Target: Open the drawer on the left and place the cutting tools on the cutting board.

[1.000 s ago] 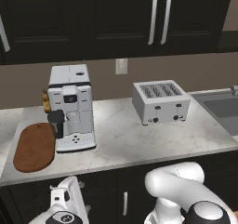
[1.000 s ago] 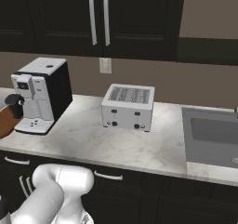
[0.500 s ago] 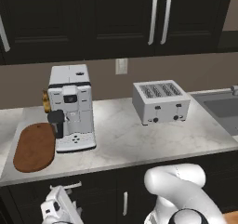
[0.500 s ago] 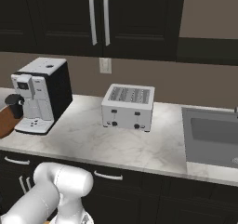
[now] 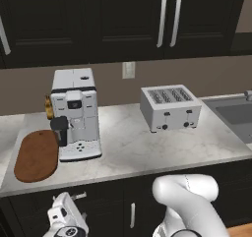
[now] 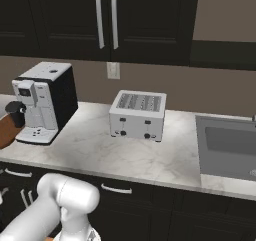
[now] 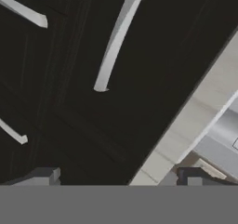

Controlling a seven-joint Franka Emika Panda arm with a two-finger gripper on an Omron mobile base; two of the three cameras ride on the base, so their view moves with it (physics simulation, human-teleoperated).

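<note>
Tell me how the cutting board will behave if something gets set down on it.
The cutting board lies flat on the counter, so it probably won't tip. It looks like solid wood, likely stiff. Its smooth underside on polished marble might let it slide if nudged sideways.

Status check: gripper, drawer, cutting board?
Gripper open, empty, facing drawer handle. Drawer shut. Cutting board bare beside coffee machine.

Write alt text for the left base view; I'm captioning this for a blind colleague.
An oval wooden cutting board lies bare on a marble counter beside a white coffee machine, with a toaster further right. Below, the drawer is closed.
</note>
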